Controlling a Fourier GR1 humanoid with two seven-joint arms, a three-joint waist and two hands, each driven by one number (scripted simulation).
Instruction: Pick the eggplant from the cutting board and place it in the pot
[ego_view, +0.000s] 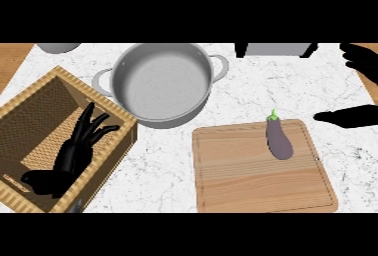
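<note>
A purple eggplant with a green stem lies on the upper right part of the wooden cutting board. The steel pot stands empty to the upper left of the board, handles at its sides. My right hand enters from the right edge, open, one part level with the eggplant and a short way to its right, another part higher up near the top right corner; it touches nothing. My left hand rests open over the wicker basket at the lower left, fingers straight and pointing up.
A square wicker basket fills the left side, close to the pot. A grey object sits at the top edge and a grey round thing at the top left. The white marble counter shows between basket and board.
</note>
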